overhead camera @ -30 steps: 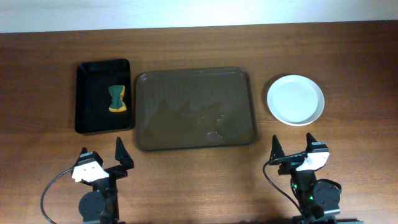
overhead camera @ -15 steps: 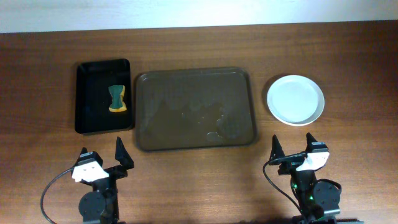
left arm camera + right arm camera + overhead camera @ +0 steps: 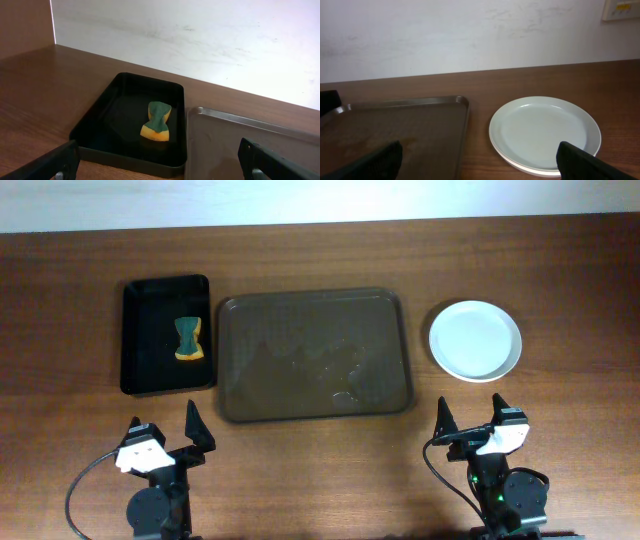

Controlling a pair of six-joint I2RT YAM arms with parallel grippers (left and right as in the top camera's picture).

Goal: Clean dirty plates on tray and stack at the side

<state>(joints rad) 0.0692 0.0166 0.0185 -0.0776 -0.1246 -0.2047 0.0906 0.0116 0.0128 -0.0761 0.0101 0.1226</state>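
The dark brown tray [image 3: 313, 355] lies mid-table with nothing on it but faint wet marks. White plates [image 3: 475, 340] sit stacked on the wood to its right, the top one looking clean. In the right wrist view the plates [image 3: 545, 131] show layered rims beside the tray [image 3: 400, 130]. My left gripper [image 3: 163, 422] stands open near the front edge, short of the tray's left corner. My right gripper [image 3: 470, 415] stands open just short of the plates. Both hold nothing.
A smaller black tray [image 3: 167, 335] left of the brown one holds a green and yellow sponge [image 3: 188, 339]. The left wrist view shows that sponge [image 3: 159, 121] in the black tray [image 3: 100, 120]. A white wall runs along the table's far edge.
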